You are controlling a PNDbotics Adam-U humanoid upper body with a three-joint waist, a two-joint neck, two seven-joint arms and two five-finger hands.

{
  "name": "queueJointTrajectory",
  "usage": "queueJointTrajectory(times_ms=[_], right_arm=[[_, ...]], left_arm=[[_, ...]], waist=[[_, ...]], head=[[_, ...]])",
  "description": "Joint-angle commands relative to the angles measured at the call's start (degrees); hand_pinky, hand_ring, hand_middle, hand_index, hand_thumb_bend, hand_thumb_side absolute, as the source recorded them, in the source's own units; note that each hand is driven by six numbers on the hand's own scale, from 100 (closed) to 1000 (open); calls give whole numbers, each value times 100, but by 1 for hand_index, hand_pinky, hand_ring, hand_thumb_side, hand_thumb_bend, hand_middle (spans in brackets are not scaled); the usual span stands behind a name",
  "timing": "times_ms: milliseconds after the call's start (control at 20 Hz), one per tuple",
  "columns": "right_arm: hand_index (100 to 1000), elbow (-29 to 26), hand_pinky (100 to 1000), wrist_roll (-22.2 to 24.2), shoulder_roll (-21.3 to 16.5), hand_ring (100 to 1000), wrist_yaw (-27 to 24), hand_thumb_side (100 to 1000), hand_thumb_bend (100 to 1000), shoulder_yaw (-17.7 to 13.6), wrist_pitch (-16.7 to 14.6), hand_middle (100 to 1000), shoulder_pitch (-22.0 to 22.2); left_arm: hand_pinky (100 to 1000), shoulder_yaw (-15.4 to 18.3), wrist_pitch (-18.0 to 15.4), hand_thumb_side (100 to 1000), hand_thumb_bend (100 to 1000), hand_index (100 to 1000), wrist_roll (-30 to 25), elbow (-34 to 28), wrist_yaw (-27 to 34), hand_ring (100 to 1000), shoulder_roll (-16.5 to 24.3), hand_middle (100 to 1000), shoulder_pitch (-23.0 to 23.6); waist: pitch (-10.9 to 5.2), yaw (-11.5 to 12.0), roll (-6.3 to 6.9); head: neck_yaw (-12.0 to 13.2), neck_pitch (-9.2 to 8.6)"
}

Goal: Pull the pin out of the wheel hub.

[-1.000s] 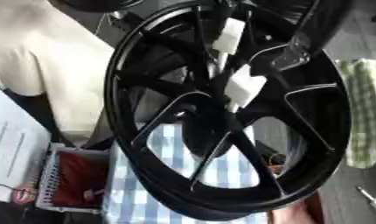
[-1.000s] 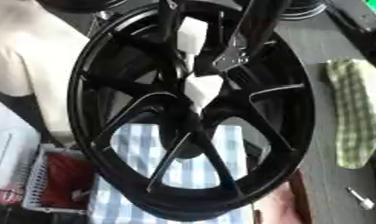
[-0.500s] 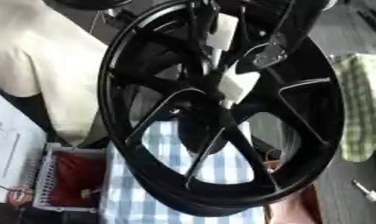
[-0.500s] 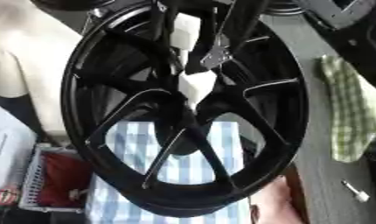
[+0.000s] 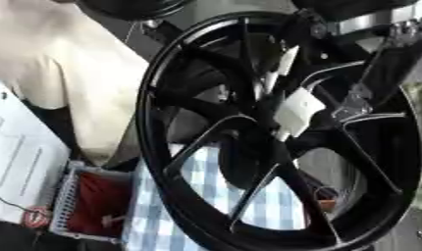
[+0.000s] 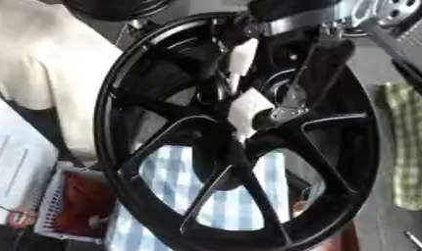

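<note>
A big black spoked wheel (image 5: 206, 147) stands upright and fills both views. At its hub sits a white blocky pin (image 5: 296, 110), also visible as the pin (image 6: 247, 112) in the right eye view. A second white strip (image 5: 284, 62) shows behind the spokes above it. My right arm comes down from the upper right. My right hand (image 5: 356, 100) is in front of the spokes, to the right of the pin and not touching it. My left hand shows in neither view.
A blue and white checked cloth (image 5: 189, 206) lies under the wheel. A basket (image 5: 90, 206) with red contents stands at the lower left beside white paper (image 5: 17, 166). A green checked cloth (image 6: 408, 147) lies at the right. A person in cream clothing (image 5: 68, 73) stands behind the wheel.
The whole picture has shifted, so the camera moved. My right hand has come lower along the spokes and stays to the right of the white pin at the hub.
</note>
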Motion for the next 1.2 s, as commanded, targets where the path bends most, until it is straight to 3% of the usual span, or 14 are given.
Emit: queueJointTrajectory(times_ms=[50,450,700,900,1200], right_arm=[[843,-237,829,156,-237,747,148,272,484,-215,-44,771,36],[845,-480,832,156,-397,749,104,276,468,-437,67,769,429],[831,-563,820,143,-439,737,96,232,449,-594,164,749,639],[819,-701,813,-205,-466,732,291,213,453,-726,360,737,821],[812,-788,808,-584,-466,728,689,211,445,-616,590,728,918]], left_arm=[[767,65,-2,743,330,762,-8,-68,-15,686,45,630,-67],[768,79,-9,745,330,763,-5,-62,-14,687,22,632,-70],[769,82,-16,745,329,763,-8,-70,-13,687,5,631,-71],[770,82,-19,747,328,763,-7,-78,-12,687,-8,632,-68],[771,70,-9,750,325,764,-20,-76,-15,688,-28,633,-62]], waist=[[-66,27,15],[-45,52,-13],[-35,48,4],[-22,42,26],[-10,34,49]], head=[[39,-108],[79,-146],[-55,-111],[-157,-85],[-219,-71]])
